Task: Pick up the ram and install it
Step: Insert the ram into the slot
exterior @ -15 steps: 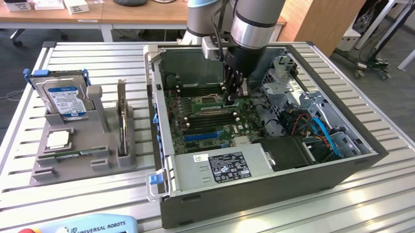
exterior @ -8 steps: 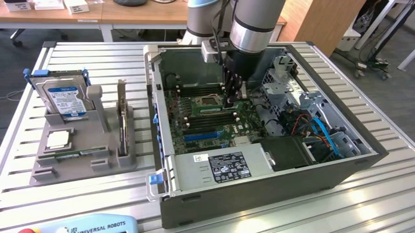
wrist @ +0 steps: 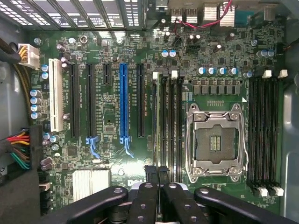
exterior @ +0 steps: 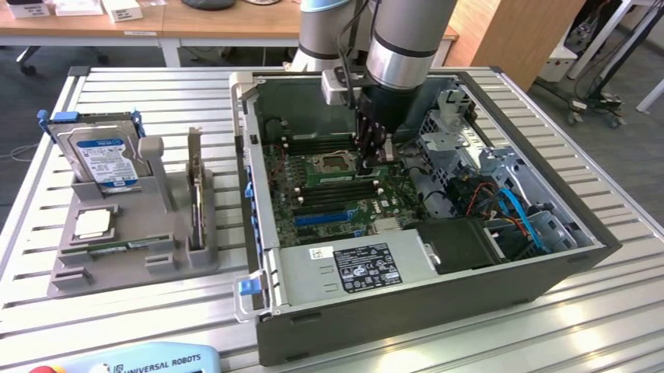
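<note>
Where the arm reaches into the open computer case, the gripper stands low over the motherboard. Its fingertips are drawn nearly together, pinching the ram (edge-on, a thin pale strip), which lies along the memory slot between the expansion slots and the CPU socket, mid-board.

Slatted metal table ran edge to edge; behind it stood pale wooden desks carrying white boxes, a wooden panel alongside, and grey-blue floor under even light.
</note>
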Robot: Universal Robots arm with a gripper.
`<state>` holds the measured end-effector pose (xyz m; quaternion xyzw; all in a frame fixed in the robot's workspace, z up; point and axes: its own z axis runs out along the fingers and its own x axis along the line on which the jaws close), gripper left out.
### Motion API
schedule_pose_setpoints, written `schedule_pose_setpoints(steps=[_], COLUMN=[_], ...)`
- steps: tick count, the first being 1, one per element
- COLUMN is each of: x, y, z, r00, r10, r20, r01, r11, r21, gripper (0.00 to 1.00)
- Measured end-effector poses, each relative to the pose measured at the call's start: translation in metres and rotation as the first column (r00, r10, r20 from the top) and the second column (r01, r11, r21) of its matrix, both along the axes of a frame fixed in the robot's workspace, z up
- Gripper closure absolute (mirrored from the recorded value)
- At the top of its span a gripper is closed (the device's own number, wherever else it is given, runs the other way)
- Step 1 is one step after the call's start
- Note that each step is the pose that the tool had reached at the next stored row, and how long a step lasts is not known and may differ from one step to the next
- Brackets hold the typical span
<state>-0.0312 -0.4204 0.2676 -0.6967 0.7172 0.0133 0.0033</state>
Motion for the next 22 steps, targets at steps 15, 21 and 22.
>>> schedule_pose_setpoints(steps=[15, 21, 22], x=[0.000, 0.000, 0.000], y=[0.0027, 0.0027, 0.0027], z=[-0.0055, -0.0114, -0.0122], r00=[1.0000, 1.0000, 1.0000], r10=[0.000, 0.000, 0.000], r20=[0.0004, 0.0006, 0.0006], r01=[0.000, 0.000, 0.000], r11=[1.0000, 1.0000, 1.0000], r21=[-0.0001, -0.0001, 0.0000], gripper=[0.89, 0.89, 0.89])
